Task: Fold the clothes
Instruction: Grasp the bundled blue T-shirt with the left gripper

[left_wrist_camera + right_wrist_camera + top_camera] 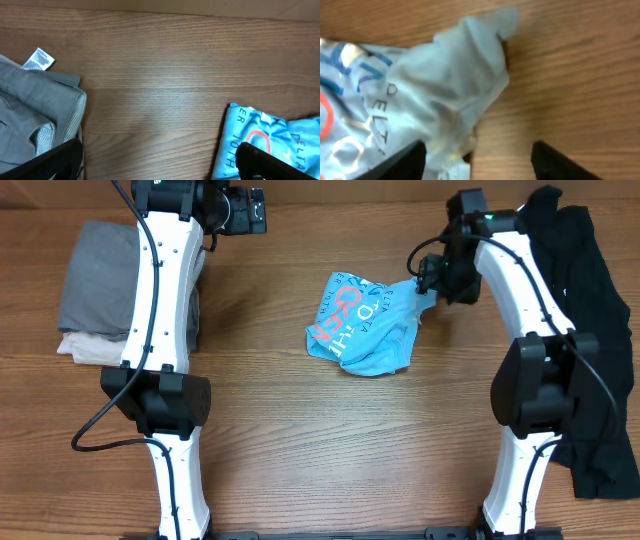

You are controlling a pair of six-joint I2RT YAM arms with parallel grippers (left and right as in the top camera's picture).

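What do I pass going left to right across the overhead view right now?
Folded grey and beige garments → left arm → blue T-shirt → right gripper at the shirt's right corner → black garment.

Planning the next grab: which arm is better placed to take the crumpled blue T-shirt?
Right. The right gripper is open at the T-shirt's edge, fabric beside one finger; the left gripper, also open, is well away from it, nearer the grey folded pile.

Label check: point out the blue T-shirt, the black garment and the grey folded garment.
blue T-shirt (pixel 375 330), overhead view, middle of the fabric
black garment (pixel 598 270), overhead view, upper part
grey folded garment (pixel 95 280), overhead view, top layer
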